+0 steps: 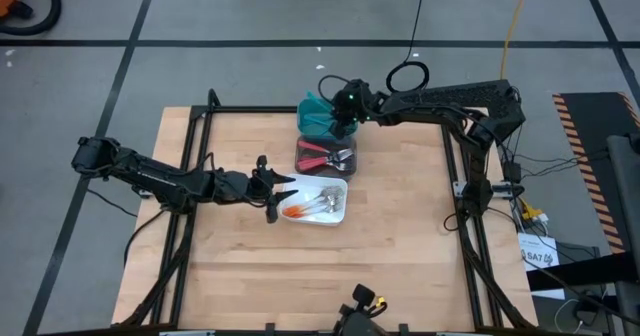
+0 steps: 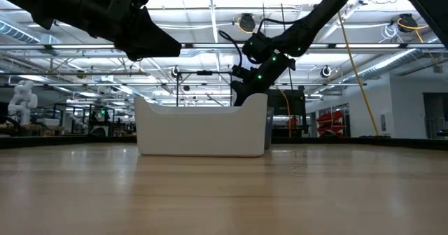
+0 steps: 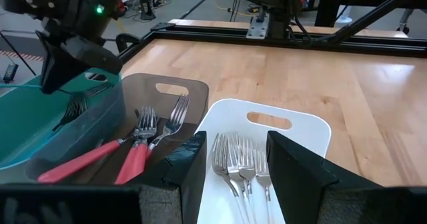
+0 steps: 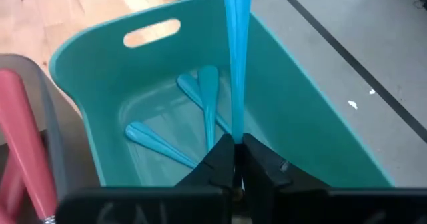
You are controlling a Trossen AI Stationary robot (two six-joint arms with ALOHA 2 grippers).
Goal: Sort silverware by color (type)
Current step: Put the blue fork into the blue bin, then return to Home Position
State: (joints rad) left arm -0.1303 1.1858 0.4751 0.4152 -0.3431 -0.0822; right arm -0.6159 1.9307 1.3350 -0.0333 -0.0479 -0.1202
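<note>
- the right gripper (image 4: 235, 147) hung over the teal bin (image 4: 313, 137) at the far end of the table, its fingers pressed together on a blue-handled fork (image 4: 237, 57).
- that fork's long axis ran straight out from the fingertips, the blue handle leading away from the claw above the bin's interior; its head was hidden between the fingers.
- more blue-handled forks (image 4: 200, 111) lay on the teal bin's floor beneath it, handles fanned at shallow angles to one another.
- the left gripper (image 1: 275, 194) hovered at the near-left edge of the white bin (image 1: 340, 214), fingers (image 3: 193, 171) spread apart and holding nothing.
- in the left wrist view, the silver heads of several forks (image 3: 237, 164) in the white bin showed in the gap between those fingers, tines pointing away from the claw toward the bin's handle slot; from above, their orange handles (image 1: 293, 211) lay at the end nearest the gripper.
- the dark bin (image 3: 167, 94) stood between the teal and white bins and held red-handled forks (image 3: 127, 161), lying side by side with their heads toward its handle slot.
- those red forks lay just beside the left claw, not touching it.
</note>
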